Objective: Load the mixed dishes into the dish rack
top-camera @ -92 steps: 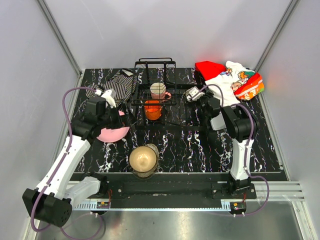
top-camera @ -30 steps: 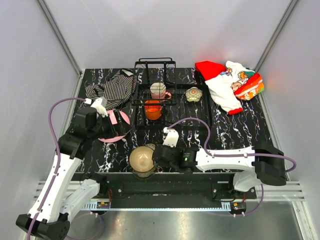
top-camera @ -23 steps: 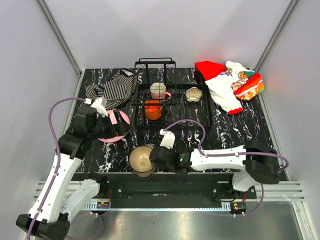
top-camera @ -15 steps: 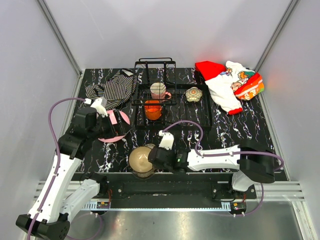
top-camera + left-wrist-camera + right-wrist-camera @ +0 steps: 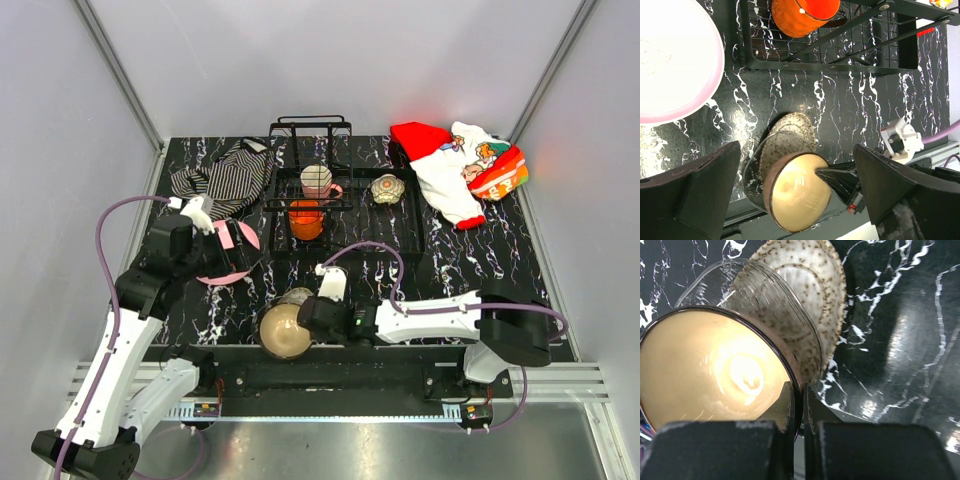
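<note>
The top camera looks down from behind the arms over the whole table (image 5: 470, 270). Left wrist sees the bowl (image 5: 797, 192) from afar, right wrist close up.

Rack: we find the dish rack (image 5: 312, 190) mid-table, toward the back
Inside it: a mug (image 5: 318, 180) behind, a cup (image 5: 305, 218) in front
Right of its uprights: a second cup (image 5: 386, 188)
Near edge: the bowl (image 5: 283, 330), tilted over the near plate (image 5: 297, 297)
Left of the rack: the left plate (image 5: 248, 237)
Back corners: we see the left cloth (image 5: 225, 170) and the right cloth (image 5: 455, 170)
</note>
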Robot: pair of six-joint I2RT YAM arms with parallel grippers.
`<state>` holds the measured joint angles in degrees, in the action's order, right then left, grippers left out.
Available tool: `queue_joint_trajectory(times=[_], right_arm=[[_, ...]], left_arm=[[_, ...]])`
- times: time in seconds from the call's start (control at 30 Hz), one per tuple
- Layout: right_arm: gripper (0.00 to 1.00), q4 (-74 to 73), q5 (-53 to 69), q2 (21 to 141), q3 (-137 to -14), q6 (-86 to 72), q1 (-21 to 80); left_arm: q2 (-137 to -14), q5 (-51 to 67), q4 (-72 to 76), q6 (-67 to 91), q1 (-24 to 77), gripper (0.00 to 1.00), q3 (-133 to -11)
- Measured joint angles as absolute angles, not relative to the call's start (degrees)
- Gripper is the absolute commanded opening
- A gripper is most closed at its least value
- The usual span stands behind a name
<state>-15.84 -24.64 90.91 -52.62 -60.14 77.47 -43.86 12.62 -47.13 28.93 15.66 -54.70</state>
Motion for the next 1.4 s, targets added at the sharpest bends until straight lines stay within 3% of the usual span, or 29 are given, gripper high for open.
queue_joint_trajectory(times=[0.13, 0.27, 0.43, 0.57, 0.77, 0.97, 1.13, 1.4], right_arm=[[0.0, -17.5, -25.9, 85.1, -50.2, -58.9, 77.5], [0.0, -22.3, -30.5, 70.5, -46.2, -59.1, 77.5], [0.0, -34.3, -42.0, 52.8, -45.3, -60.7, 77.5], [0.0, -44.2, -55.6, 45.9, -45.3, -59.9, 77.5], [0.0, -41.3, -67.8, 48.5, -45.7, -46.0, 70.2], [0.0, -23.9, -61.9, 49.2, -42.7, -29.6, 45.5], [0.0, -9.8, -54.5, 56.3, -42.0, -17.3, 31.4], [0.0, 15.0, -41.4, 71.2, -42.0, 8.5, 28.0]], left_arm=[[-43.9, 12.6, -47.2, 28.9, 15.7, 0.99, -54.7], [-43.9, 12.4, -47.3, 28.5, 15.7, 0.99, -54.7], [-44.0, 12.3, -47.7, 28.5, 15.7, 0.99, -54.7], [-44.0, 12.3, -47.7, 28.5, 15.7, 0.99, -54.7], [-44.1, 12.2, -47.8, 28.4, 15.7, 0.99, -54.7], [-44.1, 11.6, -48.0, 28.0, 15.7, 0.99, -54.7], [-44.4, 11.4, -48.0, 27.9, 15.7, 0.99, -54.7], [-46.2, 11.5, -47.9, 27.7, 15.7, 0.99, -54.7]])
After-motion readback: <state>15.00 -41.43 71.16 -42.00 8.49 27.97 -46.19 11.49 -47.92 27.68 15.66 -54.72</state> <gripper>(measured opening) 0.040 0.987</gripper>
